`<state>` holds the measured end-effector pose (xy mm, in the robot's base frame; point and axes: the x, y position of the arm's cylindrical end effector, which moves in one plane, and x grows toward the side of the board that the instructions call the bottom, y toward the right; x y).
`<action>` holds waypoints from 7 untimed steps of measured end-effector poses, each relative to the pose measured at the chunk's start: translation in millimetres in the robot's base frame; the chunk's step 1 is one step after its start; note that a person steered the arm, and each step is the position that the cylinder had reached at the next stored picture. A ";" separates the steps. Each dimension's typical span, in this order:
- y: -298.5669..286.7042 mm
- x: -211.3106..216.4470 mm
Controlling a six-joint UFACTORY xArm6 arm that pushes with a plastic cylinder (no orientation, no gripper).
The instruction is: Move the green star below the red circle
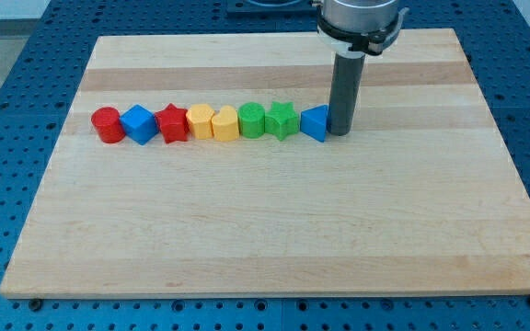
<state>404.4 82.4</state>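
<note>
You see eight blocks in one touching row across the wooden counter (274,239); the green star (282,120) sits second from the view's right, far from the red circle (108,125) at the row's left end; my tip (339,133), a jawless end effector gripping nothing, abuts the blue triangular block (315,123), so the star is hemmed in.

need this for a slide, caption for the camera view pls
My tip beside the blue block, ending an eight-block row from blue triangle to red circle.
</note>
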 end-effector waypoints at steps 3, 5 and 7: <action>24.3 -52.5; -58.0 -64.4; -70.3 -39.0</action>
<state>365.4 12.0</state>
